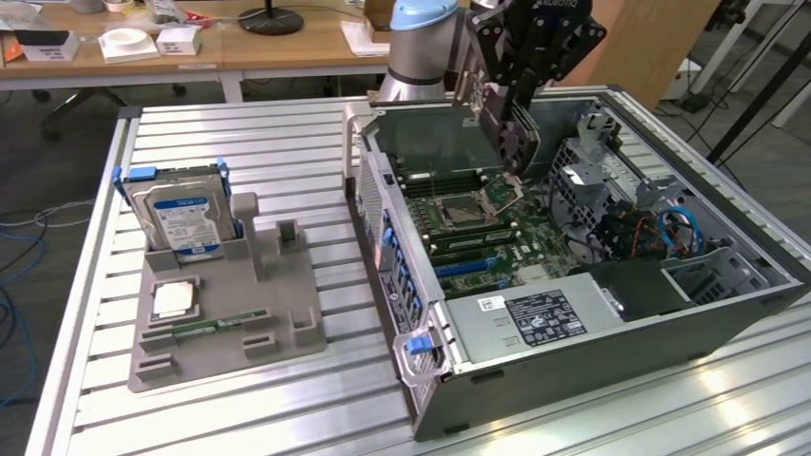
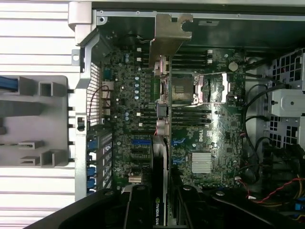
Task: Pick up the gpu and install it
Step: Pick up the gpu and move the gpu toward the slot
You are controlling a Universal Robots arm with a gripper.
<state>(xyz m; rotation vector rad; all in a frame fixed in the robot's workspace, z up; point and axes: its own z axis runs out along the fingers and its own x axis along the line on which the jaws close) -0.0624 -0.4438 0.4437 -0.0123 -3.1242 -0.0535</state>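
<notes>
The gpu (image 1: 510,133), a dark card with a silvery bracket, hangs on edge over the open computer case (image 1: 709,323). My gripper (image 1: 507,95) is shut on its upper edge. The card is above the back part of the motherboard (image 1: 495,233), clear of the board. In the wrist view the gpu (image 2: 161,143) appears edge-on between the black fingers (image 2: 138,210). Its silvery bracket (image 2: 169,38) reaches toward the case's rear wall. Blue expansion slots (image 2: 140,141) lie on the board beside the card's line.
A grey parts holder (image 1: 254,313) on the slatted table at the exterior view's left carries a hard drive (image 1: 184,214), a processor (image 1: 174,299) and a memory stick (image 1: 209,326). Drive cages and cables (image 1: 659,228) fill the case's right side. Desks stand behind.
</notes>
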